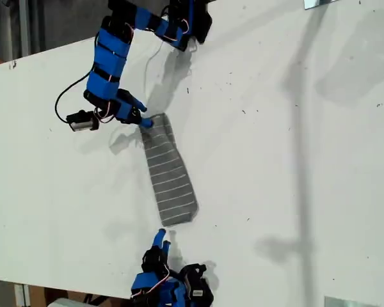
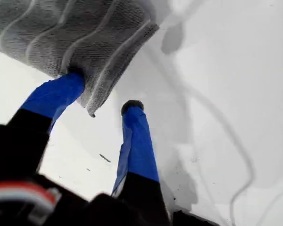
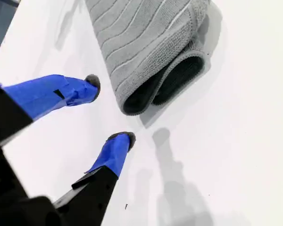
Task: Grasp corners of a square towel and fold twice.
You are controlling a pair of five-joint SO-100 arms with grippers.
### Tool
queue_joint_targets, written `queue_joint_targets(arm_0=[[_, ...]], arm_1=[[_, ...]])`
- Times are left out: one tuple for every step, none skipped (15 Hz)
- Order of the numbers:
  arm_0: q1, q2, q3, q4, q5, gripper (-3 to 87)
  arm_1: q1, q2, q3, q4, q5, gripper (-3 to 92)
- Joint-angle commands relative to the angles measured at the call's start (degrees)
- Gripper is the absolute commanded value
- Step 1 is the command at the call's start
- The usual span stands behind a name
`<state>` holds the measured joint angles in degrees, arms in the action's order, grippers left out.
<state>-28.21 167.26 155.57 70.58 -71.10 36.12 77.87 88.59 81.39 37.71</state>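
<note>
- My first hand (image 2: pixel 104 92) sits at the towel's (image 1: pixel 168 171) far end, around 11 o'clock of the cloth in the exterior view. Its fingers are spread; one blue finger (image 2: pixel 54 96) touches or slips under the towel edge, the other hovers clear above the table (image 1: pixel 294 160).
- My second hand (image 3: pixel 111 109) is open wide, just off the towel's near end, toward 6 o'clock in the exterior view, and holds nothing.
- The towel lies folded into a narrow strip, its long axis running from 11 to 5 o'clock, with its stripes crossing it.
- The folded layers show at the near end; the corners (image 2: pixel 148 26) are mostly tucked away or cut off.
</note>
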Motion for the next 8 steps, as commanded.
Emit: queue_joint_targets(arm_0=[[-3.4, 0.7, 2.8, -3.6, 1.8, 19.4], [-5.2, 0.7, 4.9, -4.9, 2.5, 19.4], [-6.9, 0.7, 6.9, -6.2, 3.3, 19.4], [-8.4, 1.1, 8.6, -7.5, 3.8, 19.4], [-9.0, 1.2, 10.1, -8.9, 3.9, 19.4], [-9.1, 1.2, 11.4, -10.5, 3.7, 19.5], [-9.4, 1.2, 13.3, -12.4, 3.6, 19.7], [-9.6, 1.1, 13.7, -12.8, 3.3, 19.8]], arm_1=[[2.1, -7.4, -6.3, -1.7, -1.9, 18.6], [1.7, -9.8, -9.8, -0.8, -2.0, 18.6], [1.2, -10.5, -12.7, 0.7, -2.1, 18.6], [1.3, -10.5, -13.4, 1.1, -2.1, 18.6], [1.8, -11.8, -12.5, 0.7, -2.1, 18.6], [1.8, -14.5, -12.1, 0.8, -2.1, 18.7], [0.8, -15.6, -12.0, 1.1, -1.9, 18.8], [-0.5, -14.2, -12.0, 1.8, -1.7, 18.8]])
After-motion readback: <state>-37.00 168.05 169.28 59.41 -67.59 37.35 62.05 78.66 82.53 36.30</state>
